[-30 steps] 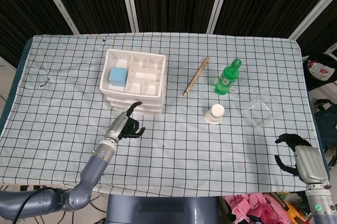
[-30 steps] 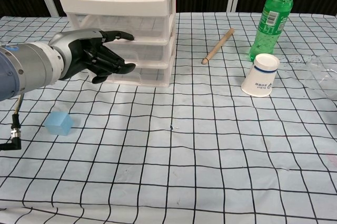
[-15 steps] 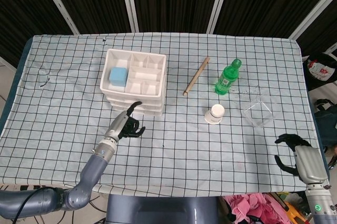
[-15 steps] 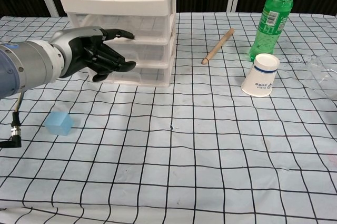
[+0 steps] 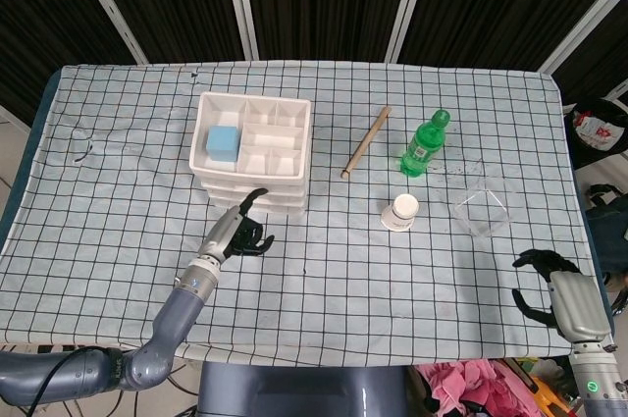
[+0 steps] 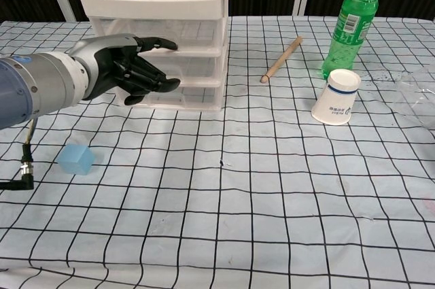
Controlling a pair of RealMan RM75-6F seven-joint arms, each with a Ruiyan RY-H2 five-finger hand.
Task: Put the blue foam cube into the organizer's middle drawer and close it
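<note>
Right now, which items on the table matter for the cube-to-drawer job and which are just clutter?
Job items:
- white organizer
- blue foam cube on the cloth
- left hand at the drawer fronts

Lying about:
- second blue cube in the organizer's top tray
- wooden stick
- green bottle
- paper cup
- clear container

A blue foam cube [image 6: 75, 158] lies on the checked cloth, near the white three-drawer organizer [image 6: 178, 37], drawers shut.
</note>
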